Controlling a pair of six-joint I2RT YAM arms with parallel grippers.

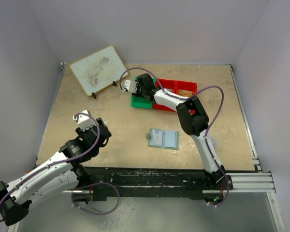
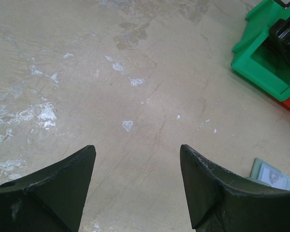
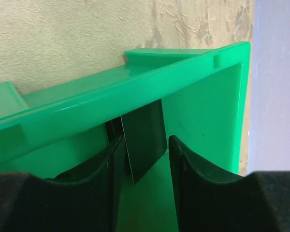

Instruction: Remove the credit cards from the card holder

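Card holder [image 1: 163, 139] is lying opened flat on the table [image 1: 87, 101], pale two-panel inside facing up, just ahead of the arm bases and slightly right of centre; neither gripper is on it. One corner of it is also caught at the lower right of the left wrist view, where a pale printed face is seen in one panel; whether that is a card left in a pocket or only the lining cannot be told.

Well apart from the holder, toward the far side, a green bin [image 1: 141, 100] is set touching a red bin [image 1: 183, 88]. The right gripper [image 3: 145, 145] is lowered into the green bin, jaws parted to a moderate gap. A dark card [image 3: 144, 128] is standing on edge between the tips, close to the bin's inner wall. A sliver of green is seen between the card's edge and one finger, so the card is judged let go rather than clamped, though not with certainty.

The left gripper [image 2: 137, 151] is held over bare table at the near left, jaws spread wide, nothing between them.

Progress, as judged: at least one card is out of the holder and placed in the green bin; what else the bin holds is hidden by the arm. Remaining: the holder is to be checked for further cards, and any found are to be drawn out and binned
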